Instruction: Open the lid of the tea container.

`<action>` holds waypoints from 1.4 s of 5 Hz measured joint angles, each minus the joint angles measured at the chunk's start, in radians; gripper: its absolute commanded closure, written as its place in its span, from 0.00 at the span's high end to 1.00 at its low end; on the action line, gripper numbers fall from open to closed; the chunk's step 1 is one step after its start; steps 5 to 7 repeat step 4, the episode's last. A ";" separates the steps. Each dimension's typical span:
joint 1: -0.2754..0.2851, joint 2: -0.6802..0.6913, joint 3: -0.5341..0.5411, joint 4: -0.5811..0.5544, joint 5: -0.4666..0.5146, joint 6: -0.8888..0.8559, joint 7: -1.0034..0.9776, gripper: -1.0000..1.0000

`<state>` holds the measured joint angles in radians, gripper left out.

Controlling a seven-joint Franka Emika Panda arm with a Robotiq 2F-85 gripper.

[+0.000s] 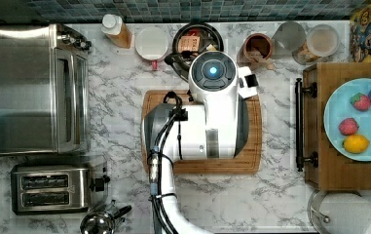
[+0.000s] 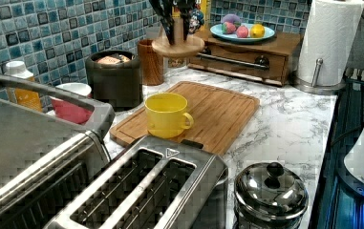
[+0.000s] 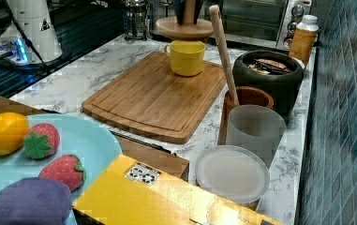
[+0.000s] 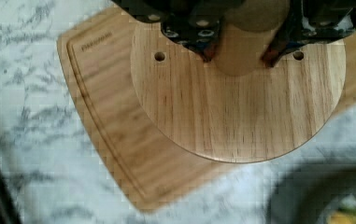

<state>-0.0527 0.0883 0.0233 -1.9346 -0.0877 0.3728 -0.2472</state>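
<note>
The tea container (image 2: 115,82) is a round black canister standing against the tiled wall behind the cutting board, and its top is uncovered. Tea-bag packets show inside it in the top view, past its rim (image 1: 177,45), and its dark wall (image 3: 270,89) also shows in the right view. A round wooden lid (image 4: 241,112) hangs level in the air above the board's corner. My gripper (image 4: 238,52) is shut on the lid's central knob. The raised lid (image 2: 178,46) (image 3: 184,28) sits apart from the canister, whose edge (image 4: 306,186) lies below and to one side.
A yellow mug (image 2: 166,114) stands on the wooden cutting board (image 1: 251,165). Along the wall are a red mug (image 1: 151,43), a bottle (image 1: 116,30), a brown cup (image 3: 246,101) holding a wooden stick, and frosted jars (image 3: 253,129). Toaster oven (image 1: 37,87), toaster (image 1: 51,187) and drawer stand (image 1: 336,170) flank the board.
</note>
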 measured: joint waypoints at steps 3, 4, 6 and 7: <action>0.001 -0.053 0.009 0.092 -0.065 -0.099 0.022 0.00; 0.001 -0.055 0.011 0.092 -0.065 -0.102 0.022 0.00; 0.001 -0.055 0.011 0.092 -0.065 -0.102 0.022 0.00; 0.001 -0.055 0.011 0.092 -0.065 -0.102 0.022 0.00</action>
